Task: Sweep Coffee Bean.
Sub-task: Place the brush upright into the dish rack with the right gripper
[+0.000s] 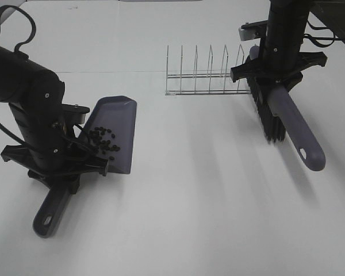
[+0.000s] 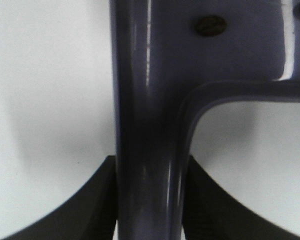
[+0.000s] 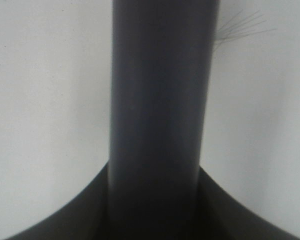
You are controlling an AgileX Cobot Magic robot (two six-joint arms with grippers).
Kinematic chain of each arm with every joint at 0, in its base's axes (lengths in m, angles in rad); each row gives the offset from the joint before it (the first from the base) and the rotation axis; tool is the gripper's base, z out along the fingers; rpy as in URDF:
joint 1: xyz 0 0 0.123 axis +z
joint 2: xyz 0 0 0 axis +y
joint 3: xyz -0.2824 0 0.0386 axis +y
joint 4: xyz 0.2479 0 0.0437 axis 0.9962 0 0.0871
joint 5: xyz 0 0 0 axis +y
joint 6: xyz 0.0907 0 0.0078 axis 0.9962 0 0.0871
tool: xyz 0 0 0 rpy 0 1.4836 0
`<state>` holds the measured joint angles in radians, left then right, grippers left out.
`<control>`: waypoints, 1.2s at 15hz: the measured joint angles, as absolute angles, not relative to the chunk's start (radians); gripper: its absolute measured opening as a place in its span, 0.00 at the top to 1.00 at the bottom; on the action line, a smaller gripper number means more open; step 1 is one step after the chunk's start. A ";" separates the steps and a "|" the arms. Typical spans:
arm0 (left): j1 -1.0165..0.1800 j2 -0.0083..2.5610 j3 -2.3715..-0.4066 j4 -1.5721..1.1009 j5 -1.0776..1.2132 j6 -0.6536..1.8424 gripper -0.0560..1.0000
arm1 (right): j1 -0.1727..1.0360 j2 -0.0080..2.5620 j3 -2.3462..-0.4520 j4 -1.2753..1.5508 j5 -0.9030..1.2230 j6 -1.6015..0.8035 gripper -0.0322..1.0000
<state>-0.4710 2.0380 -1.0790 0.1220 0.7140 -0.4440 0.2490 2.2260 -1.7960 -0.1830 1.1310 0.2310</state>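
The coffee beans (image 1: 103, 141) lie as a loose dark cluster on the blade of the purple dustpan (image 1: 118, 123), at the left of the exterior view. My left gripper (image 1: 63, 167) is shut on the dustpan's handle (image 2: 147, 165); two beans show on the pan in the left wrist view. My right gripper (image 1: 276, 72) is shut on the purple handle (image 3: 160, 125) of the brush (image 1: 293, 123), whose black bristles (image 1: 267, 118) hang at the right of the table, far from the beans.
A wire dish rack (image 1: 204, 75) stands at the back middle of the white table (image 1: 207, 201), just left of the brush. The dustpan handle's end (image 1: 46, 218) points toward the front left.
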 joint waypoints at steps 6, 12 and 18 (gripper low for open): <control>-0.471 2.038 -1.079 0.122 0.715 -0.444 0.62 | 0.249 2.305 -1.877 -0.172 1.159 0.231 0.68; -0.471 2.038 -1.079 0.122 0.715 -0.444 0.62 | 0.243 2.479 -2.219 -0.173 1.224 0.220 0.68; -0.471 2.038 -1.079 0.120 0.716 -0.432 0.62 | 0.232 2.535 -2.323 -0.166 1.236 0.221 0.68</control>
<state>-0.4710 2.0380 -1.0790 0.1200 0.7160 -0.4320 0.2320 2.5350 -2.3230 -0.1660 1.2360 0.2210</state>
